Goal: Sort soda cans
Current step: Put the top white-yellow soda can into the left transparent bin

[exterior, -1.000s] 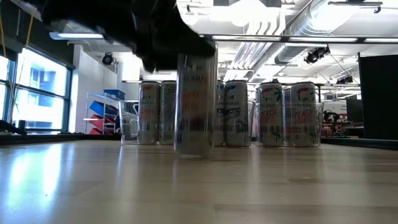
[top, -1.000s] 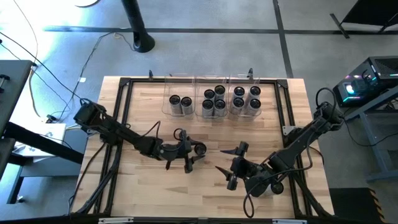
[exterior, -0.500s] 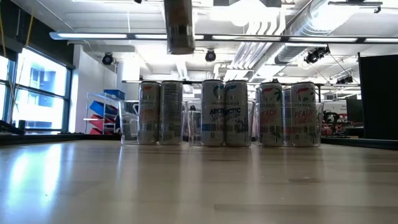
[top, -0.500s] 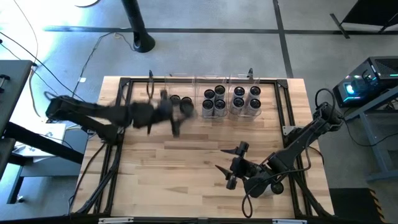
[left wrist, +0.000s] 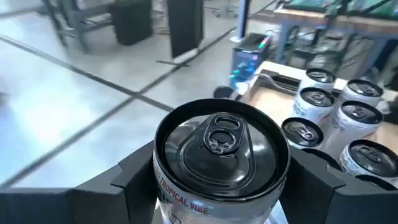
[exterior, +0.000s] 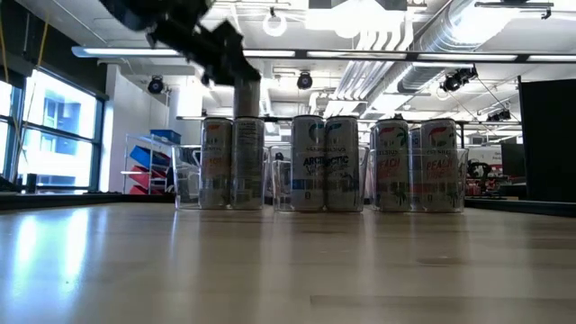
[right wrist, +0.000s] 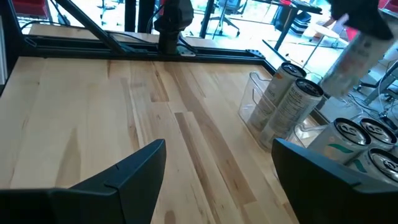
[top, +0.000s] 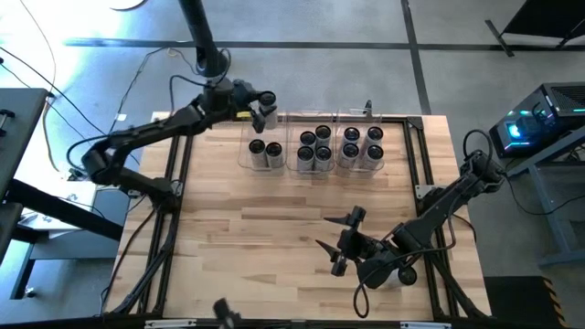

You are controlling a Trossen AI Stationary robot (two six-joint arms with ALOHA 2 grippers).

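Observation:
My left gripper (top: 261,106) is shut on a pale soda can (left wrist: 221,149) and holds it in the air over the far end of the left clear bin (top: 247,137). In the low view this can (exterior: 247,101) hangs just above the two cans (top: 265,151) that stand in that bin. Several cans stand in the middle bin (top: 315,146) and several in the right bin (top: 363,144). My right gripper (top: 338,243) waits open well above the near right part of the table, touching nothing. My left gripper pinches the can's side wall just below its top rim (left wrist: 186,193), one finger (left wrist: 134,180) on each side. The fingers slant down at it from the table's left. The can is upright and lifted clear, its lower part (exterior: 247,106) hanging free below the fingers.
The three clear bins stand in a row along the table's far edge inside a black frame (top: 183,123). Bare wooden table (top: 274,219) spreads between the bins and the near edge. The right wrist view shows the left bin's cans (right wrist: 289,99) beyond my open right fingers.
My left gripper, shut on the can, has lifted it off the middle of the table and swung it up and toward the far edge, to above the left bin. The can was standing on the wood a second ago and now hangs clear.

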